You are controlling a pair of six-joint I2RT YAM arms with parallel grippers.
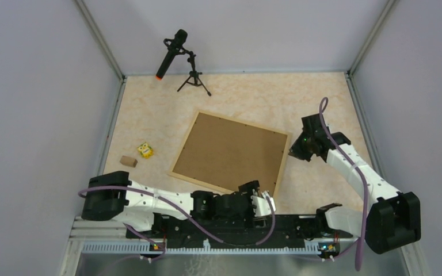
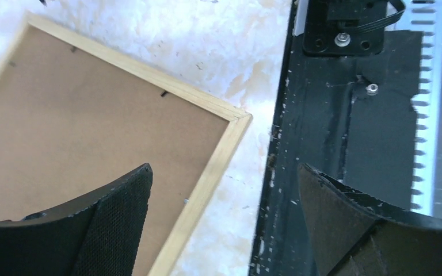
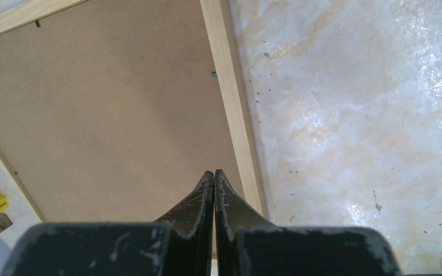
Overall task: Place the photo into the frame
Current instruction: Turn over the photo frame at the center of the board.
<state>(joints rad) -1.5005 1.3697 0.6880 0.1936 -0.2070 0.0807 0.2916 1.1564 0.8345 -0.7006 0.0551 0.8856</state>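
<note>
1. At 9 o'clock on the counter [image 1: 253, 92] sit a small wooden block [image 1: 129, 161] and a small yellow object [image 1: 145, 150]. Its print is too small to read.
2. A black microphone [image 1: 174, 50] stands on a tripod at 11 o'clock.
3. The frame [image 3: 230, 86] lies flat mid-counter with the brown backing board [image 1: 230, 152] facing up. Its long rails run roughly 9 to 3 o'clock, the right end tipped toward 4.
4. The left gripper [image 2: 224, 169] hangs over the frame's 5 o'clock corner, jaws spread wide.
5. The right gripper [image 3: 214, 172] is at the 3 o'clock rail, jaws pressed together.

Left claw [image 2: 224, 172] spread wide, right claw [image 3: 214, 195] pressed closed, stretched forward
</note>
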